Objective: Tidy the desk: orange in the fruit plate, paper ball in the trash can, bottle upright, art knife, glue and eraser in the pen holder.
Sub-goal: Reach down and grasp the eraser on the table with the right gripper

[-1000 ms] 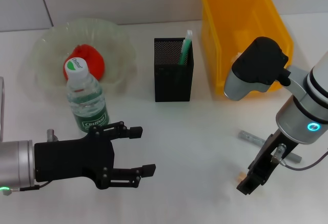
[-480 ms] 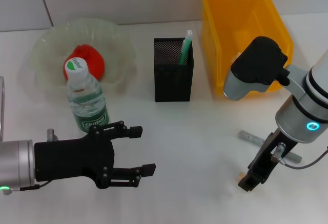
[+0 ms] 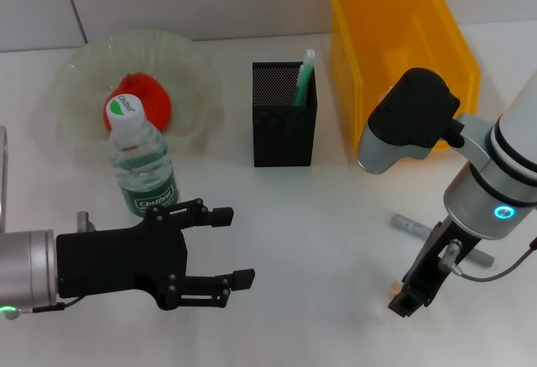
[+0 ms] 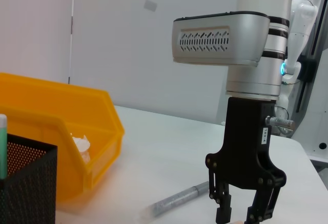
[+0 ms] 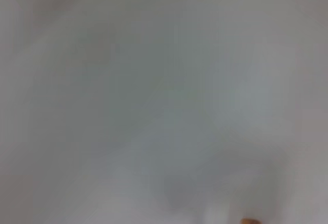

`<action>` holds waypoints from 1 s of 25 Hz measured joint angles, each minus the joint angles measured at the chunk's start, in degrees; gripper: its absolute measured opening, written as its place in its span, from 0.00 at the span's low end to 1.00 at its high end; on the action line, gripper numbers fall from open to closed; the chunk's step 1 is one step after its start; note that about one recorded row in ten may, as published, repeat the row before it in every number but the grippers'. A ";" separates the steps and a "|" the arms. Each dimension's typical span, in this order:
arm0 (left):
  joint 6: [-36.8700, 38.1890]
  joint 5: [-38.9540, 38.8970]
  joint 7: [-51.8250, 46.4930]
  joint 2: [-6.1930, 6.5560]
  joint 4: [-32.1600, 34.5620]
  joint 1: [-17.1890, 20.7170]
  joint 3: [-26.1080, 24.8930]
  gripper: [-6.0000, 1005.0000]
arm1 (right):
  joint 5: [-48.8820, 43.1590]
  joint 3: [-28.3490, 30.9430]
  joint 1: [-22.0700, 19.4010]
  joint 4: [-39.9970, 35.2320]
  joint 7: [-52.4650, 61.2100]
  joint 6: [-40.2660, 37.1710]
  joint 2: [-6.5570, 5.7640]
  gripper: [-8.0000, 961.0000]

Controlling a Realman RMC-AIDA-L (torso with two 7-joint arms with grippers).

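On the desk, right gripper jaws apart.

Bright, even overhead light in the head view, soft faint shadows under the right gripper and left gripper, left wrist view crisp, right wrist view a grey blur, wholly out of focus

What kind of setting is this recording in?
Probably a lab bench staged as a desk: a white table against a plain wall, with a mesh pen holder, a yellow bin and a fruit plate.
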 joint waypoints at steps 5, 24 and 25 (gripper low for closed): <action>0.00 0.00 0.04 0.00 -0.08 0.00 0.00 0.86 | 0.00 -0.10 0.04 0.34 0.02 0.44 0.00 0.43; 0.00 0.00 0.05 0.00 -0.16 -0.31 -0.34 0.86 | -2.02 -0.81 0.95 0.88 0.18 1.22 0.09 0.39; 0.00 0.00 0.05 0.00 -0.16 -0.31 -0.34 0.86 | -2.02 -0.81 0.97 0.88 0.17 1.24 0.09 0.39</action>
